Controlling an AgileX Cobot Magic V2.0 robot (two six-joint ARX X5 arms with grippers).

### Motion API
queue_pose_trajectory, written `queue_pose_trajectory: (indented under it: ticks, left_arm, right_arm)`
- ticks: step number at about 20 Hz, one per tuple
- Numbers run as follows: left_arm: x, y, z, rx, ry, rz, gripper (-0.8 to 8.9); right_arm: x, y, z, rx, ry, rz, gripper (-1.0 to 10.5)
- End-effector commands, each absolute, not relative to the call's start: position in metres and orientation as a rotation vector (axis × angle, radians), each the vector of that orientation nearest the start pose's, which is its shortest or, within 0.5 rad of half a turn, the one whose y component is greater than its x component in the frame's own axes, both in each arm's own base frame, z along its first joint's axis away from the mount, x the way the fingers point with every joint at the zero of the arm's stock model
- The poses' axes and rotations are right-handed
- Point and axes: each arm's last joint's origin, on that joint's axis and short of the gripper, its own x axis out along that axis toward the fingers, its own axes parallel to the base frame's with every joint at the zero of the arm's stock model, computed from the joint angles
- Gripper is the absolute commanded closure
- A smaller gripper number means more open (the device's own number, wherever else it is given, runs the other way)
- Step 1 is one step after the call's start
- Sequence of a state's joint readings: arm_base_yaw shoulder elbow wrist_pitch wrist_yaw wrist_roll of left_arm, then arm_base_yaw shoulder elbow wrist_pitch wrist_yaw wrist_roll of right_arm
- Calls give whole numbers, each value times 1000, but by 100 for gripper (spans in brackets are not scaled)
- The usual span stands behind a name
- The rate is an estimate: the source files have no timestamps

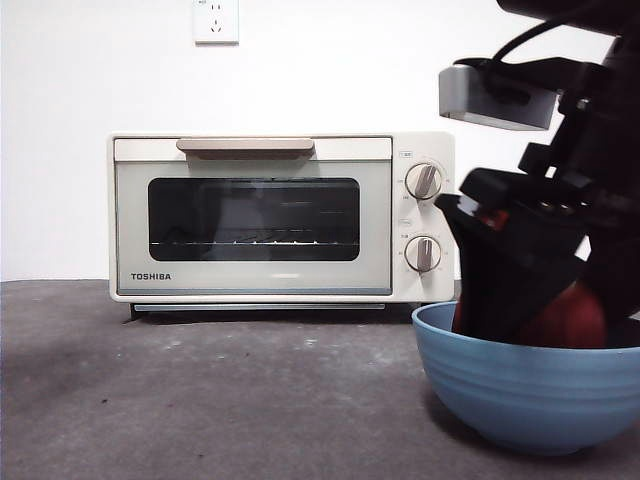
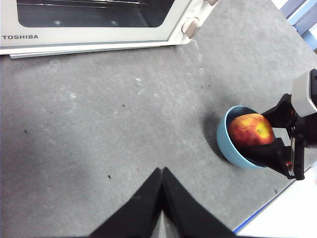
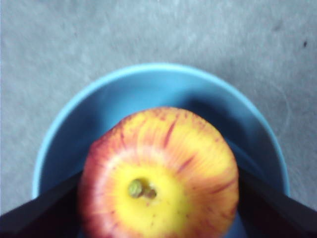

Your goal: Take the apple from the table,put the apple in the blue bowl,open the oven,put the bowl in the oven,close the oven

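The apple (image 1: 577,318) (image 3: 158,173), red with a yellow top, sits low inside the blue bowl (image 1: 530,390) (image 3: 148,82) at the right of the table (image 1: 200,400). My right gripper (image 3: 158,203) (image 1: 515,290) reaches down into the bowl and is opening around the apple, one black jaw on each side. The left wrist view shows the same apple (image 2: 251,130) and bowl (image 2: 223,143) from afar. My left gripper (image 2: 162,171) hangs shut and empty over bare table, well away from the bowl. The oven (image 1: 250,215) (image 2: 89,25) stands at the back with its door closed.
A white wall with a socket (image 1: 216,20) rises behind the oven. The table's edge (image 2: 262,210) runs close beside the bowl. Open table surface lies between the oven front and the bowl.
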State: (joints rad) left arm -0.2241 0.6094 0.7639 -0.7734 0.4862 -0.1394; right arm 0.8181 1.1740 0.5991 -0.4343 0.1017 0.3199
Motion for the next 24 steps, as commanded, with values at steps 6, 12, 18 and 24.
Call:
queue_pose_trajectory:
  ticks: [6,12,18,24]
  left_arm:
    - [109,-39,305,-192,621,-662,806]
    - [131,-46,308,-223,578,-669,806]
    - [187,-66,322,-214,472,-640,806]
    - [254,-90,333,-168,445,-649,806]
  right_arm:
    - [146,155,192,-156,972,510,456]
    - [147,147,275,-219,794,419,456]
    - [145,102,293,-351,898,58,456]
    - [152,84,289,-228,1040,98,456]
